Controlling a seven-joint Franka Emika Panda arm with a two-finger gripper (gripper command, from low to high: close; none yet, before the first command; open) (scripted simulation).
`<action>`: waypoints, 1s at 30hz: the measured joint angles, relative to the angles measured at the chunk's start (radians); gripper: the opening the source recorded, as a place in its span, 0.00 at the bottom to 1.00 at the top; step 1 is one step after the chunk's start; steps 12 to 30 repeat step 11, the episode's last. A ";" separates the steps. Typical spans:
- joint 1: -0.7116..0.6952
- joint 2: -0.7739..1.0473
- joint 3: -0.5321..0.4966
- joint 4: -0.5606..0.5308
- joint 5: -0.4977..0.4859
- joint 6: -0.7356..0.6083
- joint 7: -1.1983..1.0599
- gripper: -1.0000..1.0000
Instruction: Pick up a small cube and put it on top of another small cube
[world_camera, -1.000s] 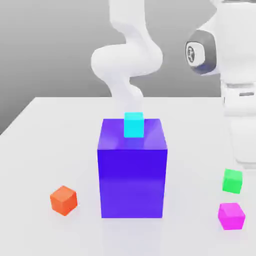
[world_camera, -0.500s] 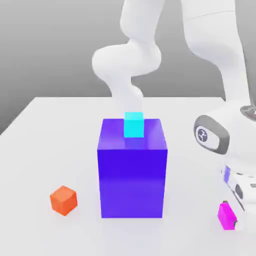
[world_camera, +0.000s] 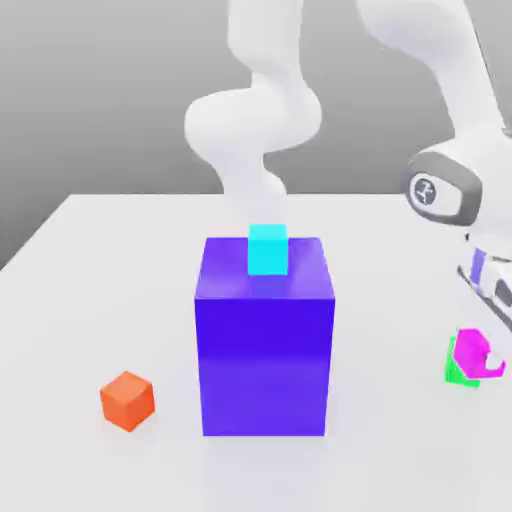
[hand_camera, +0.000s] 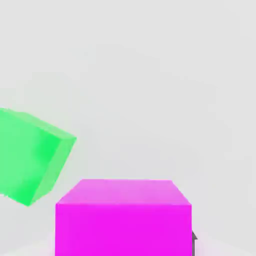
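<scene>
I have the jaws (world_camera: 478, 360) clamped on the pink cube (world_camera: 466, 352), lifted off the surface (world_camera: 100, 260) and, I think, just above the green cube (world_camera: 455, 372), well off to the side of the purple block (world_camera: 265, 345). This is the carry; next I must centre pink over green, then lower gently.

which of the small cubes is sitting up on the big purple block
The cyan cube. It rests on top of the purple block; the orange cube and green cube sit on the table, and the magenta cube is in the gripper.
</scene>
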 joint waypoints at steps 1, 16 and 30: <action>0.030 -0.034 0.015 -0.024 -0.005 -0.007 0.017 0.00; 0.106 0.112 -0.055 -0.050 -0.077 0.166 0.088 1.00; 0.106 0.112 -0.055 -0.050 -0.077 0.166 0.088 1.00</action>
